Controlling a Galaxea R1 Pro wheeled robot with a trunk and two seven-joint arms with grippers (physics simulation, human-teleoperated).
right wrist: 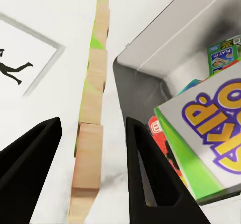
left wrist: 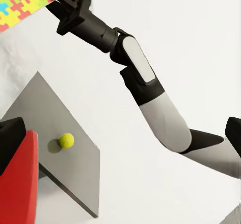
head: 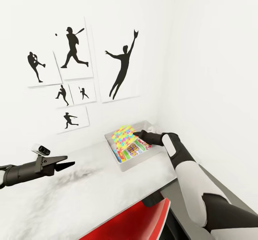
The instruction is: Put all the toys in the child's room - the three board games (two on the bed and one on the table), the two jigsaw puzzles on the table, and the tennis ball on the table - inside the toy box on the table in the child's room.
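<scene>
Red seat: a red and black chair (head: 143, 220) sits nearest the robot, at about 6 o'clock in the head view, tucked against the table edge.
Table: the white top (head: 89, 189) runs from 8 o'clock toward the corner of the room, with a lower grey section (left wrist: 60, 113) joined to it.
Left gripper: the left gripper (head: 68, 163) hangs over the table at 9 o'clock, its fingers spread and grasping nothing.
Tennis ball: the small yellow-green ball (left wrist: 66, 140) rests on the lower grey section, close to the red seat and well apart from the bin.
Right gripper: the right gripper (head: 138, 135) reaches to about 5 o'clock, above the near rim of the toy box (head: 123, 166). In its wrist view the two dark fingers (right wrist: 150, 179) stand either side of the puzzle's edge with light showing on both sides, but the puzzle is still held.
Jigsaw puzzle: the multicolour board (head: 123, 136) stands tilted on edge over the bin, held by the right gripper above the boxes inside.
Toy box contents: a green-edged game box (right wrist: 206, 133) with purple lettering lies inside, with other printed boxes beside and beneath it.
Wall: black baseball silhouettes (head: 73, 48) hang beyond, at 11 o'clock.
Step in hand: dropping the puzzle into the bin.
Next move: likely releasing the puzzle into the bin and drawing the right arm clear, then fetching the ball, which calls for a careful, centred pinch, since it may roll.
</scene>
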